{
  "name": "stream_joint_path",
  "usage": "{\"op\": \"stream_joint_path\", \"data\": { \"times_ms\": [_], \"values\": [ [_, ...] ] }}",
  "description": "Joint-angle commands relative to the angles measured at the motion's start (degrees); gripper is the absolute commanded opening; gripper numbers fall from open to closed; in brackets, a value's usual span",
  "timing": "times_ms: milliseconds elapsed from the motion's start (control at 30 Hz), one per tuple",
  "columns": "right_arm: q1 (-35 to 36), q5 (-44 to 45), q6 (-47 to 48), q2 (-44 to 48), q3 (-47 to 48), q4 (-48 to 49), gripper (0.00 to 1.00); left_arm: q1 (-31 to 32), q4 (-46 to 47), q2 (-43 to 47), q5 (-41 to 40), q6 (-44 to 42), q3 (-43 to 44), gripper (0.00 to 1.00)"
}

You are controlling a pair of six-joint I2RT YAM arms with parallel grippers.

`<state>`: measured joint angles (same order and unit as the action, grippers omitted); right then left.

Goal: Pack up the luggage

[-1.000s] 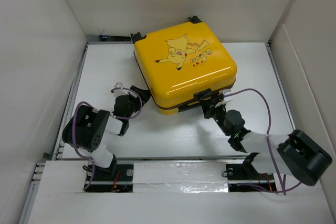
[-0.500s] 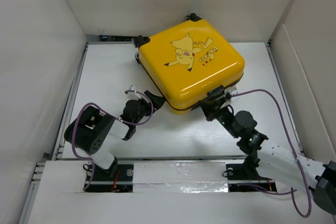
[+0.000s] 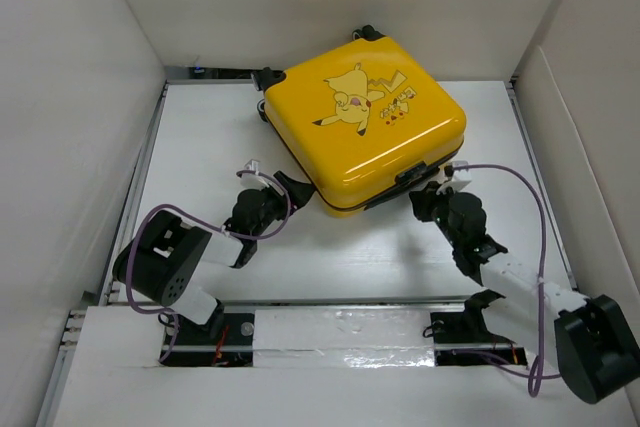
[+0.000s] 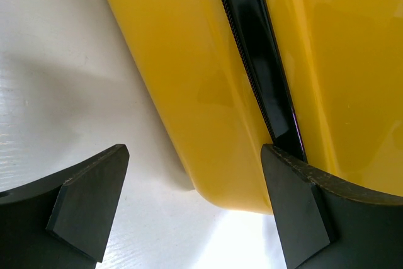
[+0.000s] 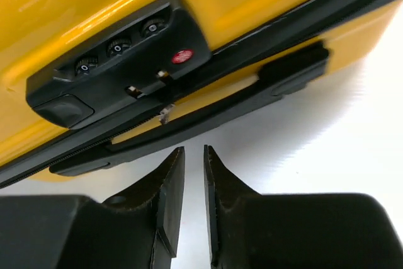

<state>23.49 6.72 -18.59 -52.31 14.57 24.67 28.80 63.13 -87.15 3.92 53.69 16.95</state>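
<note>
The luggage, a yellow hard-shell suitcase with a Pikachu print, lies flat and closed on the white table. My left gripper is open at its near-left corner. In the left wrist view the luggage's yellow shell and its black zipper seam lie between and beyond the left gripper's spread fingers. My right gripper sits just short of the near side. In the right wrist view the right gripper has its jaws almost together and empty, below the combination lock, the zipper pull and the black handle.
White walls enclose the table on the left, back and right. Black wheels stick out at the luggage's far corners. A metal rail runs along the left edge and a raised ledge crosses the front by the arm bases.
The luggage slid back and to the right and turned slightly, then stayed put. Both grippers followed it. The right arm swung and its gripper drew back a little from the lock side.
</note>
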Motion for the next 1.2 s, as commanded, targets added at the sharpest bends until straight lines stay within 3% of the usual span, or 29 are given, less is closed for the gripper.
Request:
{"op": "stream_joint_path", "data": {
  "times_ms": [0, 167, 333, 500, 667, 700, 767, 900, 1000, 1033, 1167],
  "values": [
    [-0.6, -6.3, 2.0, -4.4, 4.7, 8.3, 0.25, 0.6, 6.2, 2.7, 2.8, -0.3, 1.0, 0.84],
    [0.6, -9.2, 2.2, -6.4, 3.5, 13.3, 0.24, 0.6, 5.6, 2.9, 3.1, -0.9, 1.2, 0.84],
    [1.4, -4.6, 1.8, -7.5, 1.1, 17.3, 0.32, 0.6, 6.6, 1.6, 3.5, -0.6, 1.0, 0.84],
    [1.4, 0.1, 2.0, -13.0, 2.0, 24.9, 0.32, 0.6, 8.0, 0.8, 4.2, -0.2, 1.0, 0.84],
    [2.4, 2.9, 1.8, -19.9, 3.5, 30.2, 0.23, 0.6, 6.7, 2.0, 3.9, -0.7, 0.8, 0.84],
    [3.1, 4.2, 1.6, -20.1, 2.3, 31.8, 0.24, 0.6, 6.4, 2.7, 3.4, -1.0, 0.6, 0.84],
    [3.6, 6.2, 1.8, -21.2, 1.9, 33.1, 0.36, 0.6, 6.0, 3.4, 3.0, -1.3, 0.4, 0.84],
    [3.6, 8.7, 3.2, -25.7, 1.4, 44.0, 0.36, 0.6, 4.9, 4.3, 2.8, -1.8, 0.5, 0.84],
    [3.6, 7.3, 4.7, -28.5, 1.5, 50.6, 0.26, 0.6, 4.5, 4.3, 2.6, -2.1, 0.4, 0.84],
    [3.6, 7.1, 5.6, -28.9, 1.5, 52.0, 0.13, 0.6, 4.5, 4.4, 2.6, -2.1, 0.4, 0.84],
    [3.6, 6.2, 6.1, -29.2, 0.6, 57.9, 0.00, 0.6, 4.7, 4.1, 2.4, -2.3, 0.3, 0.84]
  ]
}}
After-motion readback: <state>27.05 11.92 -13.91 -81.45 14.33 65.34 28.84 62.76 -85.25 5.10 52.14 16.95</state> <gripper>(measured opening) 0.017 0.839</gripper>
